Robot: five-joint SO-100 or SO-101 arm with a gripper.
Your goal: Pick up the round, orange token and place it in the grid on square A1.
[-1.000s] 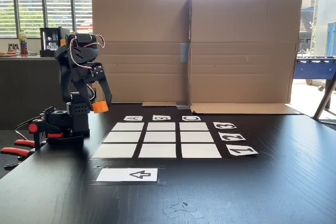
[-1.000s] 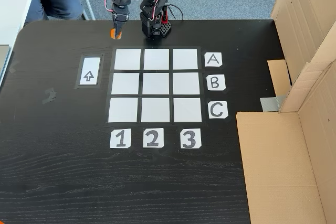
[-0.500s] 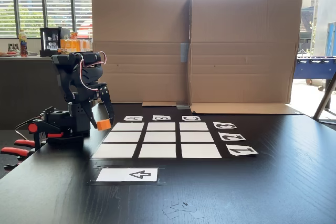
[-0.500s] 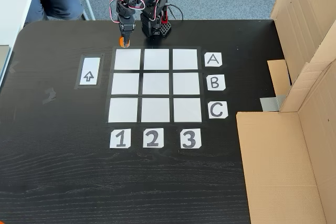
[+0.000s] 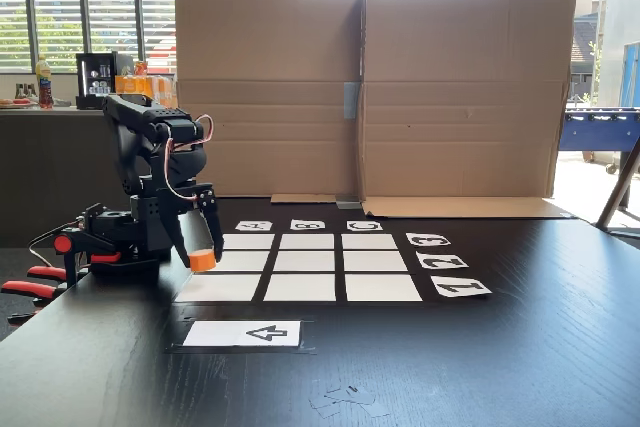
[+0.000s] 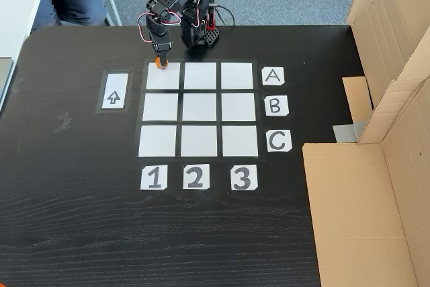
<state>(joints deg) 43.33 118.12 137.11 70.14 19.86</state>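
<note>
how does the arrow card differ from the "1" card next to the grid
The arrow card is printed with a black arrow; the "1" card carries a digit. In the downward-looking fixed view, the arrow card lies left of the grid, while the "1" card sits below its left column. The arrow card is an upright rectangle and alone; the "1" card is squarer and starts the 1 2 3 row. Both are white paper lying flat on the black table.
</note>
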